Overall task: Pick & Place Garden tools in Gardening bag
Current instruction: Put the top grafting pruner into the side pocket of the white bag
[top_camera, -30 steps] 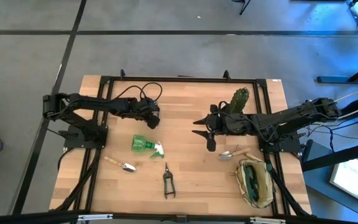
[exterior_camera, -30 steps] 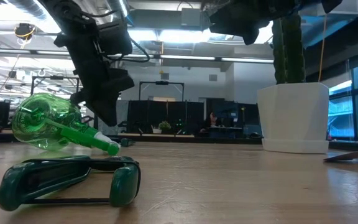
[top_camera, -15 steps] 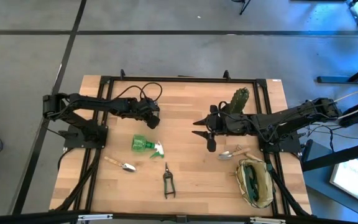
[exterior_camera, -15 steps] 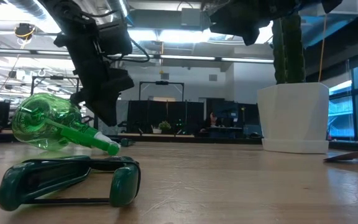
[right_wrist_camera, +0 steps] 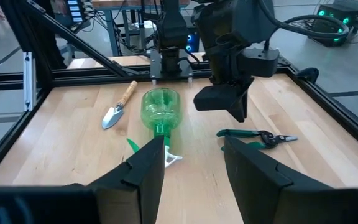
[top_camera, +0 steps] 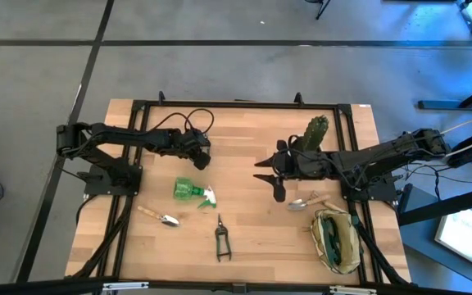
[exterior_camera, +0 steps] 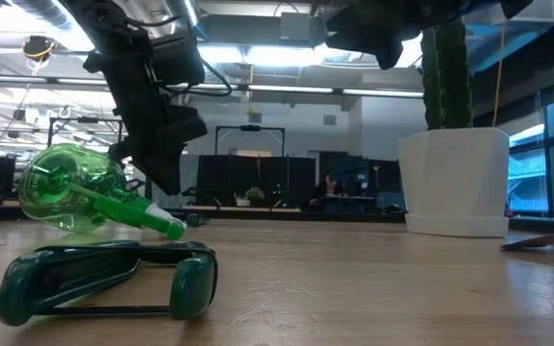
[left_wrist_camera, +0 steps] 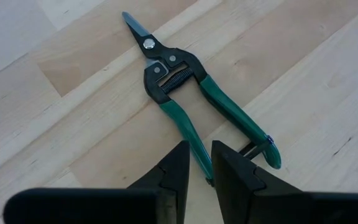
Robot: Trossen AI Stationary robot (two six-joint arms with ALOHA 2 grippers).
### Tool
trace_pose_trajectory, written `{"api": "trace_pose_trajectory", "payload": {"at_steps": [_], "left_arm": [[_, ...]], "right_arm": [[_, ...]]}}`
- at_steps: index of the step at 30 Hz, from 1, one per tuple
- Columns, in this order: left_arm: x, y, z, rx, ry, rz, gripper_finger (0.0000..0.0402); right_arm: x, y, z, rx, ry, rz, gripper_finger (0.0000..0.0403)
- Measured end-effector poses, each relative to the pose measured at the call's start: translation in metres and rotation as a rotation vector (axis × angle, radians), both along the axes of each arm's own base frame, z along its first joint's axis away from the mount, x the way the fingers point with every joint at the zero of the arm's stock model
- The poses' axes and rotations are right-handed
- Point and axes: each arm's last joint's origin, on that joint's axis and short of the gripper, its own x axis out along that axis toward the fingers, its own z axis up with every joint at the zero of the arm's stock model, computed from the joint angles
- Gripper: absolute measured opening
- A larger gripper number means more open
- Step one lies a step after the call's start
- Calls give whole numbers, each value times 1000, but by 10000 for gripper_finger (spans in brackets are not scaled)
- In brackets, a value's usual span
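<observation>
One pruning shears (top_camera: 222,239) lies blades toward the spray bottle (top_camera: 191,190); left jaws barely parted, right jaws spread

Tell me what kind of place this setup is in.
Most likely a robotics lab or workshop. The wooden table sits in a black metal frame on a bare concrete floor, and the low view shows other dark workstations under ceiling strip lights.

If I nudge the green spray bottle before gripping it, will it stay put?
Probably not. The green spray bottle lies on its side with a round body, so it may roll across the table. It looks clear and empty, so likely light and easily shoved. Its nozzle touches the wood and might limit rolling somewhat.
</observation>
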Motion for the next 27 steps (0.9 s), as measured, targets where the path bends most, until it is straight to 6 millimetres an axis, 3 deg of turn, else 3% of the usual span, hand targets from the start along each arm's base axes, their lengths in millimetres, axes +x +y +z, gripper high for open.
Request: {"api": "trace_pose_trajectory", "payload": {"at_steps": [16,27], "left_arm": [[1,0,0,30,2,8,66],[6,1,-20,0,80,5,150]], "right_arm": [[-1,12,6,-13,27,57,167],[-2,19,8,-12,29,76,167]]}}
